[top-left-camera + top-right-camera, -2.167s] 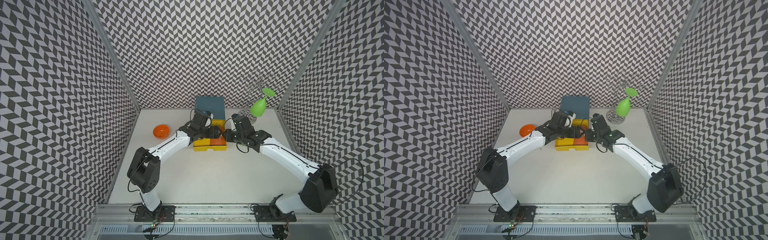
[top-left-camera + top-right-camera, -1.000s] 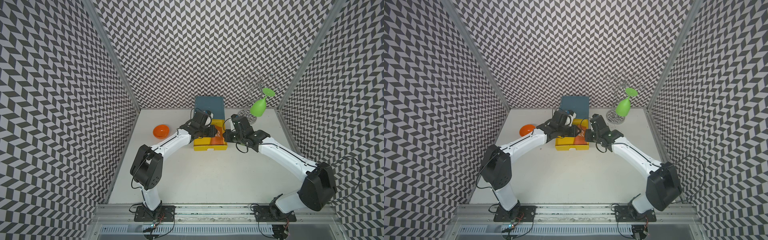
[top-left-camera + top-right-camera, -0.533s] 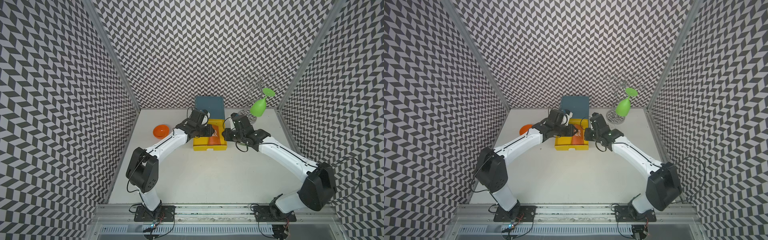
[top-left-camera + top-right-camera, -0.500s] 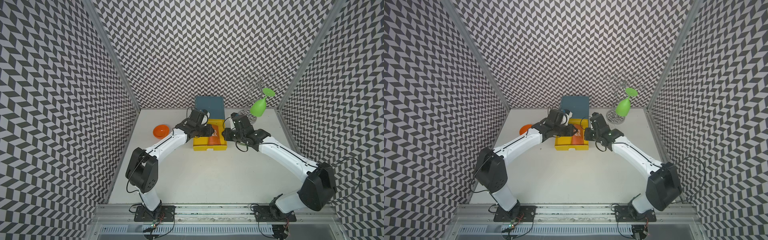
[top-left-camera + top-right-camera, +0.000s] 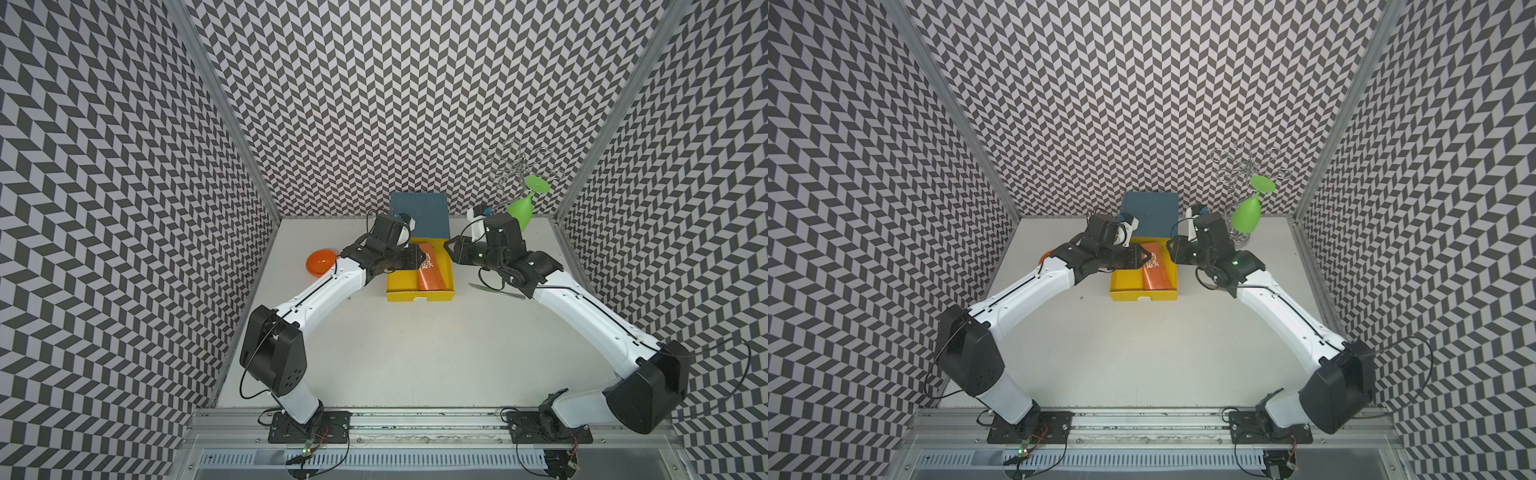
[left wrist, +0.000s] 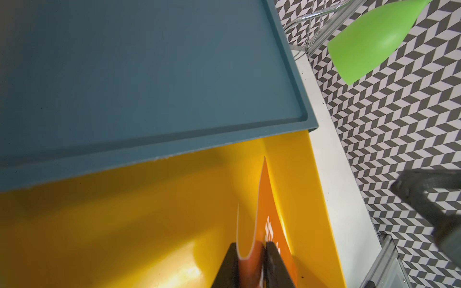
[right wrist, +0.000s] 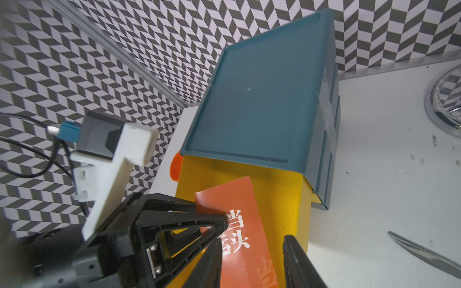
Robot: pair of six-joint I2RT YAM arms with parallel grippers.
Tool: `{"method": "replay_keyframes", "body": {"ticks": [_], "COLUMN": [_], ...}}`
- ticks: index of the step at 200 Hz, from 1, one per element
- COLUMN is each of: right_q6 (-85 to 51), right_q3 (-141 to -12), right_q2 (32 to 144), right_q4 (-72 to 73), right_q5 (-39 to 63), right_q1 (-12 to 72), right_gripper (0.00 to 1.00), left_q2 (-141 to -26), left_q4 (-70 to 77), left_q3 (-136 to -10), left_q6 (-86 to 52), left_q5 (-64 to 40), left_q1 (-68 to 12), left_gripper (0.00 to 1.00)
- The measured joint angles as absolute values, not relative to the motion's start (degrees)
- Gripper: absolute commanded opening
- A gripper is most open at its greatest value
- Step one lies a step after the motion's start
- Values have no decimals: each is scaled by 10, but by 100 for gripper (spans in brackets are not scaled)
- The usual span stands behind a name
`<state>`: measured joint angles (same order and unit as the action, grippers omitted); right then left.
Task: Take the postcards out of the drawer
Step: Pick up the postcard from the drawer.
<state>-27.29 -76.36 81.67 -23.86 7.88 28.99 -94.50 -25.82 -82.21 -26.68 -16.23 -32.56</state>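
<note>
The yellow drawer (image 5: 419, 296) (image 5: 1144, 296) stands pulled out of the teal cabinet (image 5: 419, 212). The orange postcards (image 5: 432, 272) (image 5: 1156, 270) with white characters lean tilted in its right half. My left gripper (image 5: 417, 259) (image 5: 1144, 257) reaches in from the left and is shut on their edge. In the left wrist view the postcards (image 6: 268, 199) bend upward out of the left gripper (image 6: 250, 264). My right gripper (image 5: 451, 249) (image 7: 252, 259) hangs open over the drawer's right side, above the postcards (image 7: 239, 199), holding nothing.
An orange bowl (image 5: 321, 262) sits left of the cabinet behind my left arm. A green glass (image 5: 521, 210) hangs upside down on a wire rack at the back right. A metal knife (image 5: 498, 291) (image 7: 424, 251) lies right of the drawer, under my right arm.
The postcards went from lying flat in the drawer to tilted up in my left gripper's hold. My right gripper's jaws have spread apart.
</note>
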Motion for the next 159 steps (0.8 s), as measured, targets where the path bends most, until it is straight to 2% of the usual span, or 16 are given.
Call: {"method": "replay_keyframes", "body": {"ticks": [85, 159], "right_q6": [-207, -178], "right_q3": [-735, -700], "right_q2": [801, 803], "right_q4": [-191, -153], "right_q5": [216, 337], "right_q1": [265, 251], "right_gripper": [55, 61], "left_q2": [-898, -860], "left_q4": [-259, -240], "left_q3": [-826, -825], "left_q6": [-266, -264], "left_q5": [-165, -225], "left_q1": [-313, -309], "left_gripper": [20, 20]}}
